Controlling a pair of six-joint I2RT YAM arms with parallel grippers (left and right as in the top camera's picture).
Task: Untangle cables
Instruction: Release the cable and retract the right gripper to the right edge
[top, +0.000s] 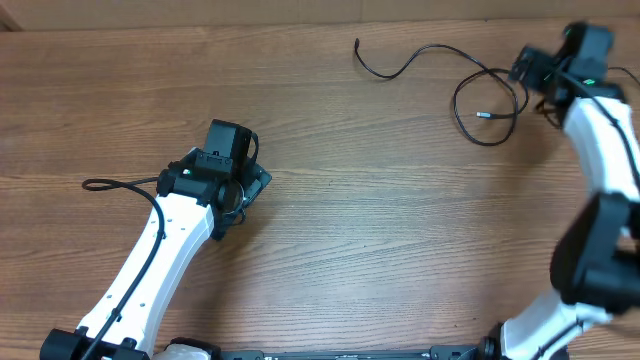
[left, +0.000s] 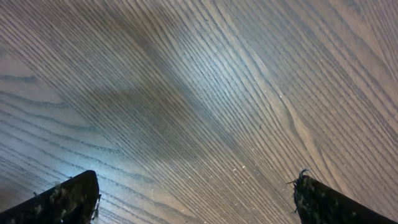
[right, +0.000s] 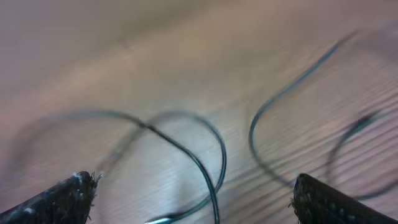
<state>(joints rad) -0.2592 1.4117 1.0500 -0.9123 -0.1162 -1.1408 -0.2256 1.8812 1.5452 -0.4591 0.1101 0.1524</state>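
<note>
Overhead: thin black cables (top: 456, 98) lie in loose loops at the far right of the wooden bench (top: 380, 230), one end trailing left. The right claw (top: 530, 68) sits just beside them, and its opening cannot be judged from here. The left claw (top: 240, 185) is well apart, left of centre.

Left wrist: the left claw (left: 196, 183) gapes wide and grips nothing, with wood grain showing between its tips.

Right wrist: the right claw (right: 193, 183) is also spread wide and grips nothing. Blurred cable loops (right: 186, 152) cross on the bench between its tips.
</note>
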